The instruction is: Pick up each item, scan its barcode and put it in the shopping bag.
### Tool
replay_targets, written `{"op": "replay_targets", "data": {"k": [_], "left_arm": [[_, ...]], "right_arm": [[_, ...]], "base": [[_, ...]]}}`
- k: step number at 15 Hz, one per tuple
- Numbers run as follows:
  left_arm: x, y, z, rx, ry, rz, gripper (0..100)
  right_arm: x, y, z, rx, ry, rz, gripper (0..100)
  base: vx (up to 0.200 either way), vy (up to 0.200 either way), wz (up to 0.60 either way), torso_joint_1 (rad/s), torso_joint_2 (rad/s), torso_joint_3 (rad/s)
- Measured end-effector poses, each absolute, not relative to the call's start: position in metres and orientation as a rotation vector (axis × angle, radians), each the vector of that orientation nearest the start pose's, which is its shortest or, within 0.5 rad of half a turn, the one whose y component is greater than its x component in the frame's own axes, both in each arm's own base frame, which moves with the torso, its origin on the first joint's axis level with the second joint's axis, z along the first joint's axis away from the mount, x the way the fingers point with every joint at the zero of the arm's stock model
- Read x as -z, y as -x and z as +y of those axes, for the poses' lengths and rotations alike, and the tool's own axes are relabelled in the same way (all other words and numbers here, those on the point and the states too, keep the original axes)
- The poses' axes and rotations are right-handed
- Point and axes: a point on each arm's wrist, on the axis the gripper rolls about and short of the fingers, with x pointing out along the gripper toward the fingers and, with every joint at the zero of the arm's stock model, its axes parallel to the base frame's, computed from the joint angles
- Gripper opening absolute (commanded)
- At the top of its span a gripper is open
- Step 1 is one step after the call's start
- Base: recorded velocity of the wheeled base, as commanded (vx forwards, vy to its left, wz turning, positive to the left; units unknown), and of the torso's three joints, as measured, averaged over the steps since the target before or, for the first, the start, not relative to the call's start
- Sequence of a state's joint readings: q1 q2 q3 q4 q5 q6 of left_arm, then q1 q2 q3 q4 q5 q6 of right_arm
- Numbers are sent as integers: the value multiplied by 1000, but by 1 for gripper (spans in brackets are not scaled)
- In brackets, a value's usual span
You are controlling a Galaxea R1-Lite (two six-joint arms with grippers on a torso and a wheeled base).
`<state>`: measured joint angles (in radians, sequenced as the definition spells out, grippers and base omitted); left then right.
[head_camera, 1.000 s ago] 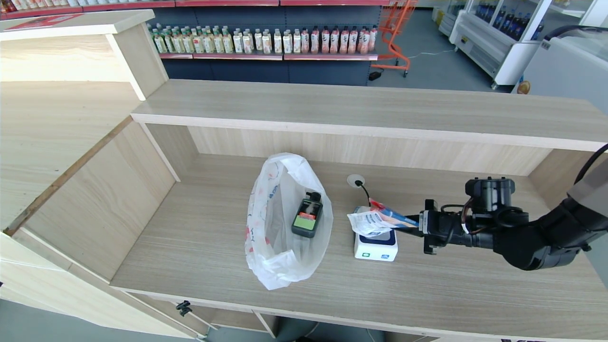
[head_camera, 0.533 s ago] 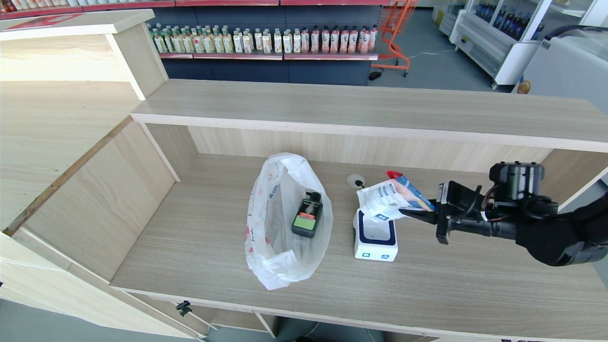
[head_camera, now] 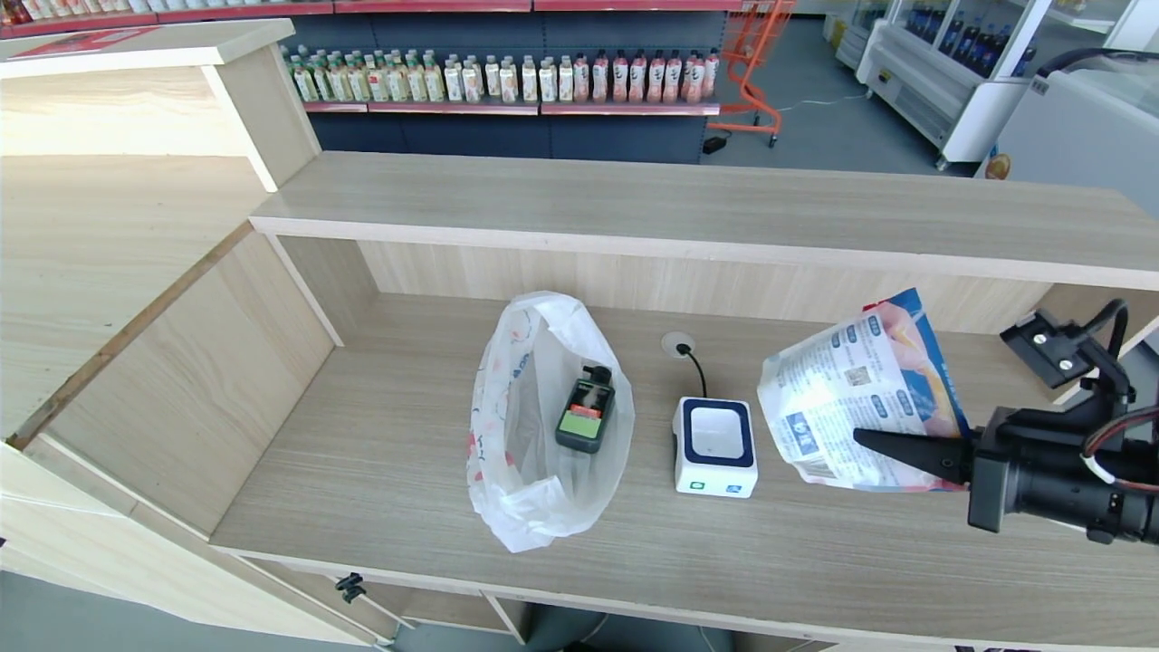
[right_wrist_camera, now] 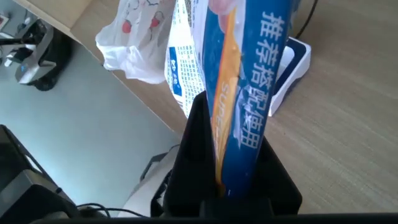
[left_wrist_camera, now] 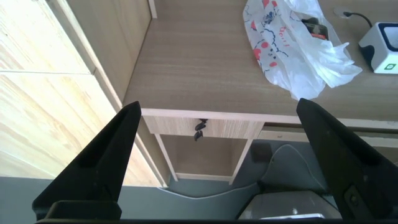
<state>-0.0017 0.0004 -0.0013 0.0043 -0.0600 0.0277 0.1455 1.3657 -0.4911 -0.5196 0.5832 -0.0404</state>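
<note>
My right gripper (head_camera: pixel 874 445) is shut on the lower edge of a blue and white snack packet (head_camera: pixel 860 398), held upright above the counter to the right of the white barcode scanner (head_camera: pixel 715 446). The right wrist view has the snack packet (right_wrist_camera: pixel 239 93) pinched between the black fingers (right_wrist_camera: pixel 199 143), with the scanner (right_wrist_camera: pixel 292 62) behind it. A translucent white shopping bag (head_camera: pixel 534 426) lies open left of the scanner, a dark bottle with a green label (head_camera: pixel 585 412) inside it. My left gripper (left_wrist_camera: pixel 217 168) hangs open off the counter's front edge, over the floor, far from the shopping bag (left_wrist_camera: pixel 292 43).
A raised wooden ledge (head_camera: pixel 706 213) runs along the back of the counter (head_camera: pixel 634 543), and a side wall (head_camera: pixel 190 380) closes its left end. A cable hole (head_camera: pixel 678 344) with the scanner's black cord sits behind the scanner. Bare counter lies in front of the scanner.
My right gripper has pulled back to the right and lifted, carrying the snack packet off the scanner. The packet has turned from lying flat over the scanner to standing upright.
</note>
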Motion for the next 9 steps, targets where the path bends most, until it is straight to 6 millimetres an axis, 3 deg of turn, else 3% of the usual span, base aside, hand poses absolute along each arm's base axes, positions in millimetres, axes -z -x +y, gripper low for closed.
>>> {"op": "replay_targets", "data": {"k": [3, 8, 9], "left_arm": [[-75, 23, -1, 62, -28, 3, 100], [-75, 23, -1, 62, -27, 3, 100], [-75, 23, -1, 62, -27, 3, 100]], "right_arm": [[-182, -183, 43, -742, -52, 304, 0], [-186, -177, 43, -747, -47, 280, 0], [-187, -177, 43, -747, -49, 278, 0]], "base": [[0, 0, 0, 0, 0, 0], [0, 0, 0, 0, 0, 0], [0, 200, 0, 2, 2, 2]]}}
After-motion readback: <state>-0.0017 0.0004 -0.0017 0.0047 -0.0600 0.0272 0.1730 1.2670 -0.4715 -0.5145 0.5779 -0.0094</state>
